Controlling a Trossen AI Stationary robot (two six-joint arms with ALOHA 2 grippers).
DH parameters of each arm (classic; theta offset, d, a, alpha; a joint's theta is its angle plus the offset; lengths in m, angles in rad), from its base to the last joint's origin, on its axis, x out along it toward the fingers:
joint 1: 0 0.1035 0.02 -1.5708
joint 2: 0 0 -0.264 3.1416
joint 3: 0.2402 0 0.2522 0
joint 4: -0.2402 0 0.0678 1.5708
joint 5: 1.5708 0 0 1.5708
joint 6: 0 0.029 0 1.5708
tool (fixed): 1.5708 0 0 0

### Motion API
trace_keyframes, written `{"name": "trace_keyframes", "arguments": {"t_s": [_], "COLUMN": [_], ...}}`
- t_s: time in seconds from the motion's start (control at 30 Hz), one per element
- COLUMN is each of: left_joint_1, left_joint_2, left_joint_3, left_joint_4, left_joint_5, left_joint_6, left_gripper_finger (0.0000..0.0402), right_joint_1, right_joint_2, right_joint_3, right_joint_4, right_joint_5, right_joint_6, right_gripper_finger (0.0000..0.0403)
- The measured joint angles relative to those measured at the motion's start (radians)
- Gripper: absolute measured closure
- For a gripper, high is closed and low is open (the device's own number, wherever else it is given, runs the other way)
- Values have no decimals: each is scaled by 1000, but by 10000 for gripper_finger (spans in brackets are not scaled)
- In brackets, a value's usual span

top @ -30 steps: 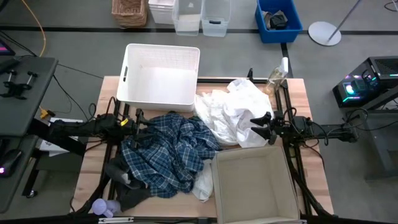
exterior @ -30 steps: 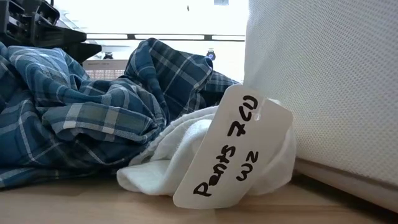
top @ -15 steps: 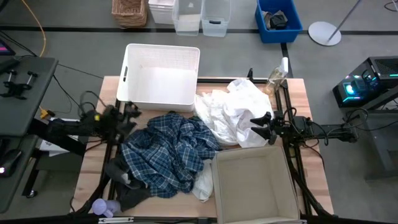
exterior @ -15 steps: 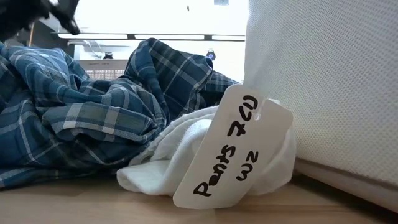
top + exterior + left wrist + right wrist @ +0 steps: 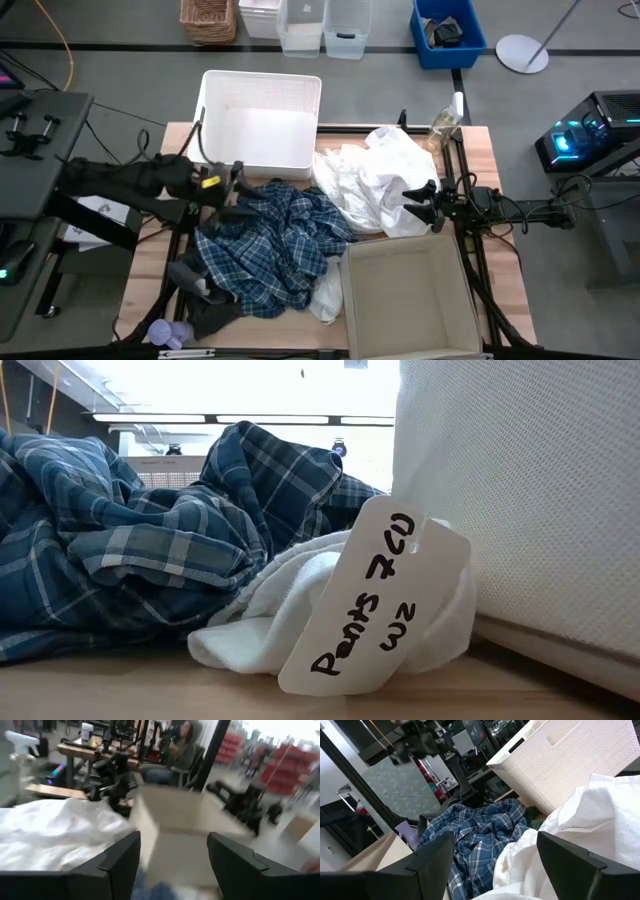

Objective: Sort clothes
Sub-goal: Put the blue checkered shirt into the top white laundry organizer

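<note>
Two arms work the table, and only the left one has moved: its left gripper (image 5: 232, 192) has swung in from the table's left edge and now hovers over the far-left corner of the blue-and-white plaid shirt (image 5: 275, 240), just beside the white slotted basket (image 5: 258, 120); its fingers (image 5: 120, 860) stand wide apart with nothing between them. The shirt lies crumpled in soft folds at the table's middle-left, unchanged, with a dark grey piece (image 5: 205, 310) poking out under its front edge and a small white garment (image 5: 300, 610) at its front right, bearing a stiff oval tag (image 5: 375, 595) handwritten, it seems, "Pants". Behind, the heap of white clothes (image 5: 375, 180) sits rumpled between basket and right arm. The beige box (image 5: 410, 300) has flat woven-looking walls. The right gripper (image 5: 420, 203) rests as before at the heap's right edge, fingers (image 5: 432, 857) spread and empty.
</note>
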Motion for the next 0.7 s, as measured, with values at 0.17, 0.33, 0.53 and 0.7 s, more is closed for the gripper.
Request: {"name": "trace_keyframes", "arguments": {"t_s": [0.17,0.33,0.53,0.7], "left_joint_1": [-7,-12,-13,-9], "left_joint_2": [135,204,237,271], "left_joint_3": [90,103,103,103], "left_joint_4": [258,394,312,301], "left_joint_5": [-18,-2,0,-14], "left_joint_6": [-17,-138,-162,-173], "left_gripper_finger": [184,184,184,184], "right_joint_1": [0,0,0,0], "right_joint_2": [0,0,0,0], "right_joint_3": [0,0,0,0], "right_joint_4": [0,0,0,0], "right_joint_5": [0,0,0,0], "right_joint_6": [0,0,0,0], "right_gripper_finger": [124,124,124,124]}}
